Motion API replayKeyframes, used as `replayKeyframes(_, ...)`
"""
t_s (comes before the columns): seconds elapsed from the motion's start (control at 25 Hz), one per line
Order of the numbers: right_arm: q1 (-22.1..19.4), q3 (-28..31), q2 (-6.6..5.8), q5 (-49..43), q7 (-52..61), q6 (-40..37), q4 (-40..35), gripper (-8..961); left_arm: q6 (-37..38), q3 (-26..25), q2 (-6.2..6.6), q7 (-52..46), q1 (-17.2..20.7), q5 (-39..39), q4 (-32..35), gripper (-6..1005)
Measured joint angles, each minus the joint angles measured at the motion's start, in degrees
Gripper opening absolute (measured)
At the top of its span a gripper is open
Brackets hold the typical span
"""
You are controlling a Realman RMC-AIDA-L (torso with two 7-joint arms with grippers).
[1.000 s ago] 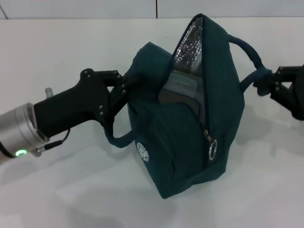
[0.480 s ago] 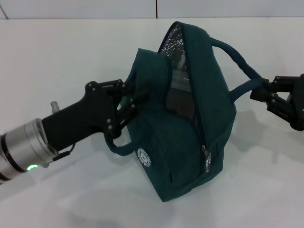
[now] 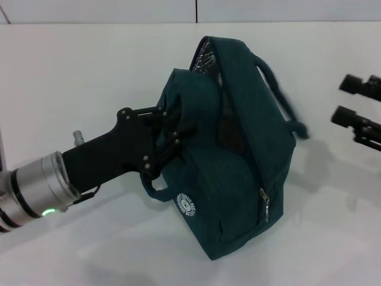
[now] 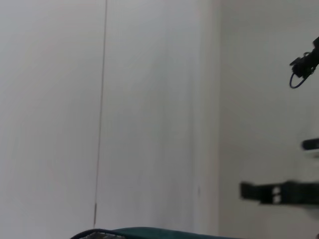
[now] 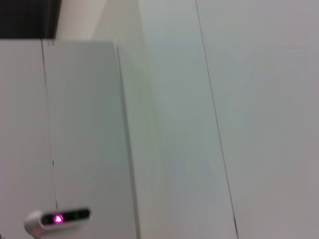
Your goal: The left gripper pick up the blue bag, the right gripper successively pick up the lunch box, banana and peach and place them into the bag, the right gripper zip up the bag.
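Observation:
The blue bag (image 3: 238, 155) stands tilted on the white table, its base at the front right. The zipper pull (image 3: 265, 205) hangs low on its side, and silver lining (image 3: 204, 59) shows at the top end. My left gripper (image 3: 171, 128) is part open at the bag's left side by a handle (image 3: 156, 189). My right gripper (image 3: 345, 100) is open and empty at the right edge, apart from the other handle (image 3: 280, 89). One of its fingers (image 4: 269, 191) shows in the left wrist view, above the bag's edge (image 4: 149, 233). The lunch box, banana and peach are out of view.
The white table (image 3: 89, 71) runs to a pale wall at the back. The right wrist view shows only wall panels and a small white device with a pink light (image 5: 59, 218).
My right gripper has let go of the right handle, opened and pulled back to the right. The handle has dropped against the bag. The bag's top has swung to the left, tilting it more.

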Motion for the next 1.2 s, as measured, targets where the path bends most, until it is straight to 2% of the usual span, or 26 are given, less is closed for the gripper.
replayKeyframes(0.16,-1.86,1.70,-0.18,-0.79,-2.47,-4.66,-0.63,526,-1.47,-0.24,-0.09,-0.08,-0.17,-0.31,-0.03,200)
replayKeyframes(0.32,-1.23,-1.84,-0.68,-8.56,-2.58,-5.13,-1.36,611,-1.98,-0.27,-0.21,-0.11,-0.41,-0.40,-0.03,218)
replayKeyframes(0.44,0.16,-3.38,0.65,-16.24,-3.12,-2.96,-0.22,677,-1.89,-0.08,-0.25,-0.17,-1.10,-0.41,-0.03,223)
replayKeyframes(0.52,0.88,-4.75,1.44,-18.25,-3.36,-0.13,1.25,673,-1.87,0.01,-0.26,-0.29,-1.43,-0.41,-0.03,225)
replayKeyframes(0.64,2.54,-7.75,1.91,-17.98,-3.71,3.19,4.35,668,-1.92,0.01,-0.27,-0.31,-1.66,-0.43,-0.03,229)
replayKeyframes(0.76,4.06,-8.28,2.24,-17.82,-4.18,4.37,6.32,665,-1.98,0.01,-0.33,-0.22,-1.91,-0.44,-0.31,234)
replayKeyframes(1.0,7.83,-10.52,2.35,-17.57,-5.32,4.51,10.37,664,-2.00,-0.07,-0.37,0.16,-2.19,-1.12,-0.87,242)
replayKeyframes(1.2,8.44,-13.38,2.34,-17.25,-5.48,4.35,10.14,662,-2.00,-0.20,-0.34,0.17,-2.20,-1.54,-1.31,249)
